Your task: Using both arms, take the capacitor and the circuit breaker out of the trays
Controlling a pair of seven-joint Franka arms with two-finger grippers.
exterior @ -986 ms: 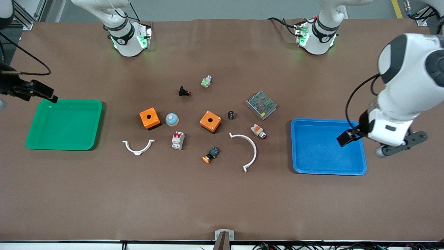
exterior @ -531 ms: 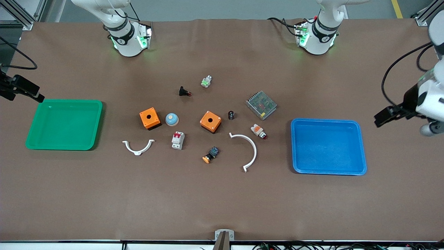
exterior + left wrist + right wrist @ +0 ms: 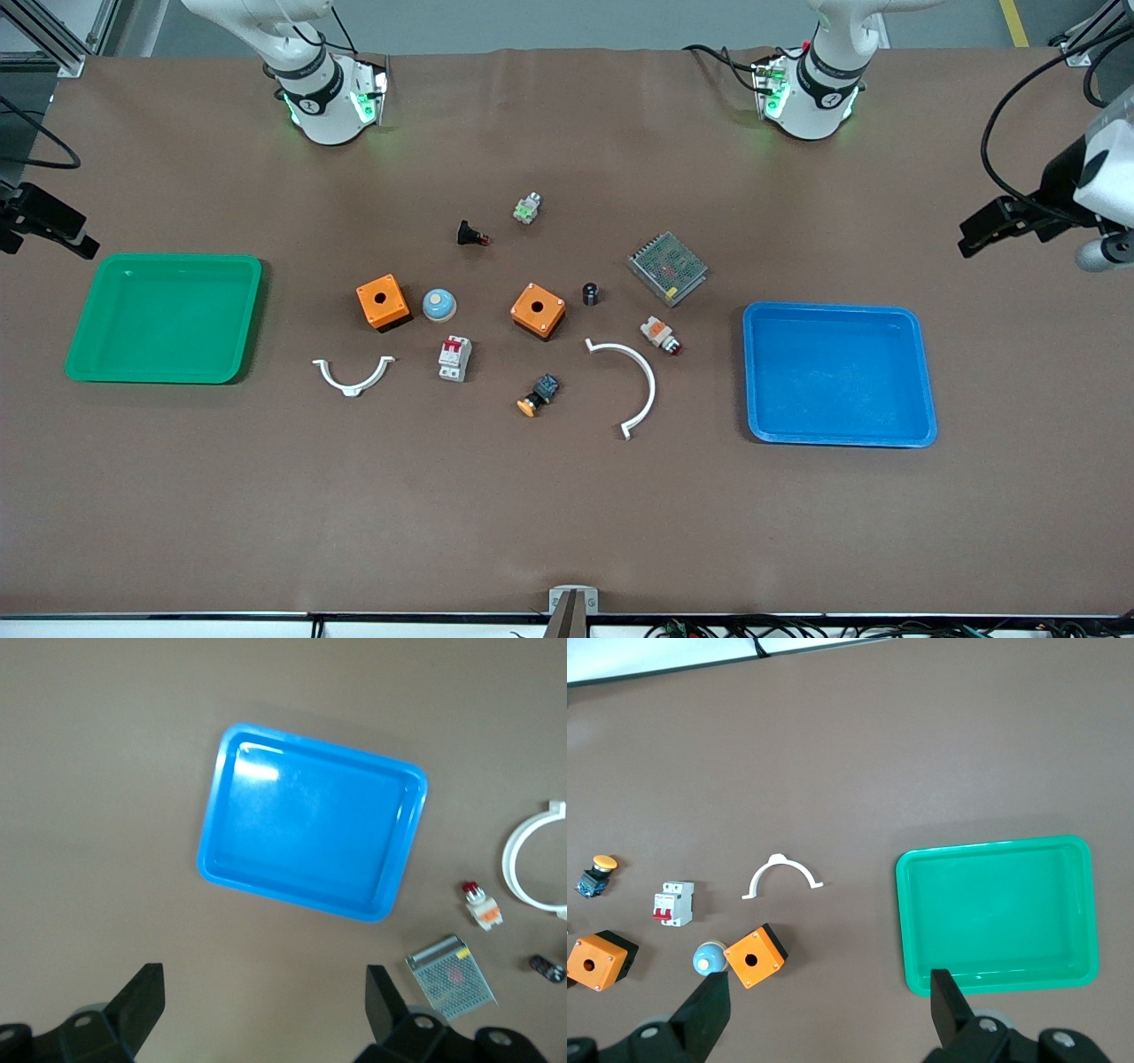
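The capacitor (image 3: 590, 293), a tiny black cylinder, stands on the table between an orange box (image 3: 538, 310) and a metal mesh unit (image 3: 667, 268). It also shows in the left wrist view (image 3: 547, 968). The breaker (image 3: 454, 358), a light-grey block with red levers, lies nearer the front camera than a blue dome (image 3: 438, 305). It also shows in the right wrist view (image 3: 672, 904). My left gripper (image 3: 983, 232) is open and empty, up over bare table by the blue tray (image 3: 921, 372). My right gripper (image 3: 62, 232) is open and empty, up by the green tray (image 3: 248, 319).
A second orange box (image 3: 383, 302), two white arcs (image 3: 353, 376) (image 3: 636, 381), a white-orange lamp (image 3: 661, 334), a black-blue switch with orange cap (image 3: 538, 395), a black button (image 3: 469, 235) and a small green-white part (image 3: 527, 208) lie scattered mid-table. Both trays hold nothing.
My left gripper has moved off the blue tray toward the table's end and the robots' bases. My right gripper has drawn away from the green tray's corner. Nothing on the table has moved.
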